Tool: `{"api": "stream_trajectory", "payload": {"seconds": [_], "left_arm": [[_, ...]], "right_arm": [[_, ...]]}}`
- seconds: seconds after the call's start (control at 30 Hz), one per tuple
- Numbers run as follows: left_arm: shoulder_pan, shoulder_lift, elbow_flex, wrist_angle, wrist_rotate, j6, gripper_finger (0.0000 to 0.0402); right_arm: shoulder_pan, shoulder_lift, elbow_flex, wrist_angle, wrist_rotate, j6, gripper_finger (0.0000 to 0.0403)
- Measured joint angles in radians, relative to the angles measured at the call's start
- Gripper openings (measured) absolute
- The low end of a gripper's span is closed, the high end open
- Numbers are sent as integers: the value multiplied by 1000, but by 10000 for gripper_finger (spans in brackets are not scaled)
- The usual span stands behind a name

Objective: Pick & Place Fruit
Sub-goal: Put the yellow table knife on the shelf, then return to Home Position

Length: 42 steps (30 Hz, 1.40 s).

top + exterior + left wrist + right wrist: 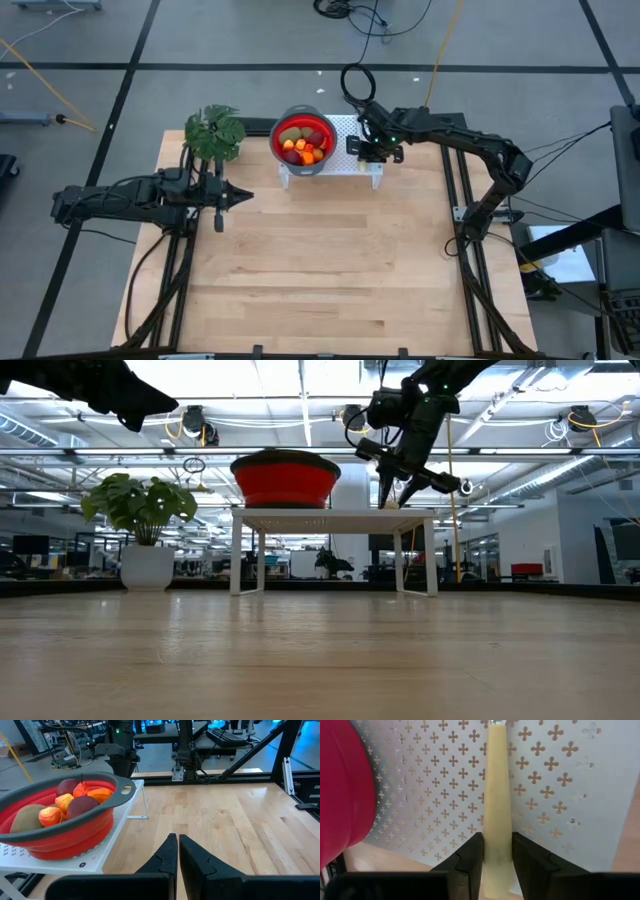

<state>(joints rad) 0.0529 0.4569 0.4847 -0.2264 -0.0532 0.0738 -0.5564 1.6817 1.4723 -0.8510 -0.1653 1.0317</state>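
The fruit (302, 143) lies heaped in a red bowl with a grey rim (276, 137). In the left wrist view the fruit (65, 802) shows olive, dark red and orange pieces. The bowl (285, 478) stands on a white perforated stand (330, 515). A knife's pale handle (496, 785) lies flat on that stand, right of the bowl. My right gripper (372, 152) is down on it. My left gripper (245, 197) is shut and hovers above the table's left part, level, pointing toward the table's right side. My right gripper (497, 855), still part open, has the knife's pale handle near its wider free end (497, 847) between its two fingers, one on each long side. The fingers (392, 495) come from above, pointing down. The handle lies flat on the perforated stand (545, 795).
A leafy green plant in a white pot (213, 132) stands at the far left of the table, beside the bowl and behind my left arm. The wooden table top (320, 270) stretches bare toward the near edge. The red bowl wall (345, 790) is close beside my right gripper.
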Motion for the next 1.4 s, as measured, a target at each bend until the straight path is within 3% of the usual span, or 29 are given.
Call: {"api": "stream_trajectory", "payload": {"seconds": [0.33,1.03,1.27,1.4], "left_arm": [[0,0,0,0,0,0,19],[0,0,0,0,2,-2,19],[0,0,0,0,9,-31,19],[0,0,0,0,26,-31,19]], "right_arm": [[0,1,0,18,3,2,125],[1,-123,-4,22,12,-10,103],[28,-208,-2,22,64,-189,79],[54,-259,-2,21,113,-300,39]]}}
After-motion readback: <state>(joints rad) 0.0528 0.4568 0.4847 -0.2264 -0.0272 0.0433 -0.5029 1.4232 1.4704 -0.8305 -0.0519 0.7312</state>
